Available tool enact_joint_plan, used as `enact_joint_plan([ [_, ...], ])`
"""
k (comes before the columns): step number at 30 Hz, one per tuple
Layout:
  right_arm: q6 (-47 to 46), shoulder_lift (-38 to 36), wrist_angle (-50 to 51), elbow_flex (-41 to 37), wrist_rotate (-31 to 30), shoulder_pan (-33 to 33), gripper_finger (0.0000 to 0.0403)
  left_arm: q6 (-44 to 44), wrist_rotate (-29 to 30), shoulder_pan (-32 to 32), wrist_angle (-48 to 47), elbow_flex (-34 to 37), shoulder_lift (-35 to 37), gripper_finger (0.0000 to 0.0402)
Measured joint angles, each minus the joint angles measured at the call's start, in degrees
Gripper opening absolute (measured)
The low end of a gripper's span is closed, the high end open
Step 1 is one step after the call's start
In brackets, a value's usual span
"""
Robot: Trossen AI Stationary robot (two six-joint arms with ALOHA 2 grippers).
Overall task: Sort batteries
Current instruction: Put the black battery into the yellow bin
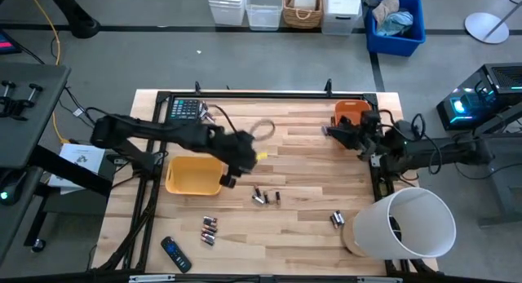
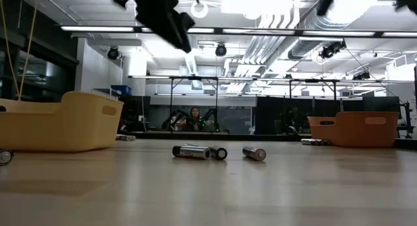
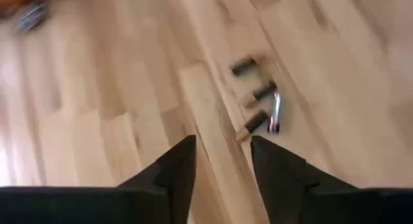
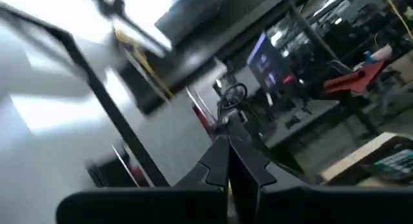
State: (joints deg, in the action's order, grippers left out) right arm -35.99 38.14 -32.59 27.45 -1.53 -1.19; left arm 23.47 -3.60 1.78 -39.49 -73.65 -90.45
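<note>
Several groups of small cylindrical batteries lie on their sides on the wooden table: one group (image 1: 265,197) near the middle, also in the low view (image 2: 195,151) and the left wrist view (image 3: 258,108), one (image 1: 210,228) toward the near edge, one (image 1: 336,220) by the white tub, and others by the calculator and the orange bin. My left gripper (image 1: 232,178) (image 3: 222,141) hangs open above the table between the yellow bin (image 1: 194,175) and the middle group, holding nothing. My right gripper (image 1: 331,132) (image 4: 228,143) is shut and raised beside the orange bin (image 1: 352,112), tilted up toward the room.
A dark calculator (image 1: 186,110) lies at the far left of the table. A black remote (image 1: 175,254) lies at the near edge. A large white tub (image 1: 404,226) stands upright at the near right corner. A person (image 2: 194,118) sits in the room beyond the table.
</note>
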Motion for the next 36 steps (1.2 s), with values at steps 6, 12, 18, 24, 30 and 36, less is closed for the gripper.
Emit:
enact_joint_plan([
  [6,6.5,7.0,29.7,18.7,0.1,-1.0,0.0001,11.1,1.4,2.3,5.3,-0.1,-9.5,0.0188],
  [12,12.7,11.3,47.0,33.1,-1.6,-1.1,0.0007,19.3,1.1,5.1,6.6,-0.1,-17.6,0.0199],
  [18,14.4,12.7,48.9,38.2,-1.7,-1.1,0.0007,22.5,2.2,6.0,7.5,-0.1,-23.2,0.02],
  [24,13.0,13.3,50.6,38.2,-1.7,-1.0,0.0007,21.5,2.0,3.5,8.1,-0.1,-24.2,0.02],
  [30,12.7,14.0,51.1,38.2,-1.7,-1.0,0.0007,21.8,-3.3,1.8,9.3,-0.1,-25.3,0.0184],
  [36,12.9,14.0,51.2,38.2,-1.7,-1.0,0.0007,22.8,-5.1,2.0,9.4,-0.3,-27.6,0.0079],
])
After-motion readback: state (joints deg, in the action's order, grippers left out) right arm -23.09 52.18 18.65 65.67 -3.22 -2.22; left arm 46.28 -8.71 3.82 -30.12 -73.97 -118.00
